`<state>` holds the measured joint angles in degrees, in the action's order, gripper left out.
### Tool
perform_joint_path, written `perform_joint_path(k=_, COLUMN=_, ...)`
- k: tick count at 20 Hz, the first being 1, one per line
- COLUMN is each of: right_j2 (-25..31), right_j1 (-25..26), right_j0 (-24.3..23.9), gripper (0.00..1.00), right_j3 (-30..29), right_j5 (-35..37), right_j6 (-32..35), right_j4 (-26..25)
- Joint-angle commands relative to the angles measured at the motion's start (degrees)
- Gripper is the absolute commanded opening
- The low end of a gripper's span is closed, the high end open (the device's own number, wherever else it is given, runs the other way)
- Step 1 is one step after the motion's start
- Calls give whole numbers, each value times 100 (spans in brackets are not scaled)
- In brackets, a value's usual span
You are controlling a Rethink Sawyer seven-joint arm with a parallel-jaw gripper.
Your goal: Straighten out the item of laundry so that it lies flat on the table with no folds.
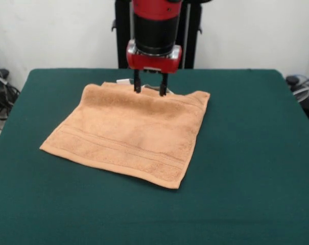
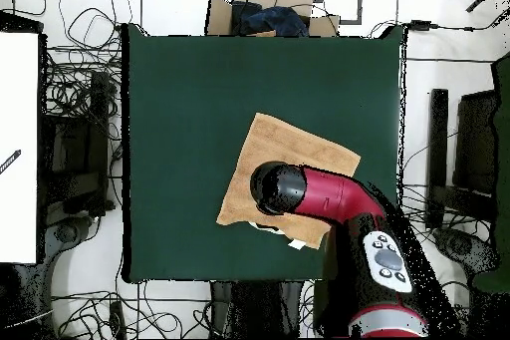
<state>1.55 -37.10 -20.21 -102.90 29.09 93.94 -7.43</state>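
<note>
The orange-tan towel (image 1: 128,132) lies spread on the dark green table (image 1: 246,153), turned at an angle, with a slight ridge along its far edge. A small white tag (image 1: 123,80) peeks out at that edge. My gripper (image 1: 150,89) hangs straight down over the towel's far edge, its two black fingers (image 1: 137,86) apart, tips well above the cloth. In the overhead view the towel (image 2: 289,152) lies right of the table's (image 2: 179,107) centre; my arm (image 2: 319,196) covers its robot-side part and hides the gripper. The tag (image 2: 297,245) shows beside the arm.
Cables and boxes (image 2: 75,157) lie on the floor around the table. A cardboard box with dark cloth (image 2: 269,12) stands past the table's far edge in the overhead view. The robot's pedestal (image 1: 192,35) stands behind the table.
</note>
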Motion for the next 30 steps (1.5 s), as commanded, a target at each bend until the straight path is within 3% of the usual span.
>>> perform_joint_path(k=1, right_j2=797, right_j1=767, right_j0=-38, gripper=100, right_j3=279, right_j5=-529, right_j6=-86, right_j4=-373)
perform_joint_path(k=30, right_j2=1039, right_j1=1729, right_j0=-193, gripper=100, right_j3=806, right_j5=-1283, right_j6=-16, right_j4=-896)
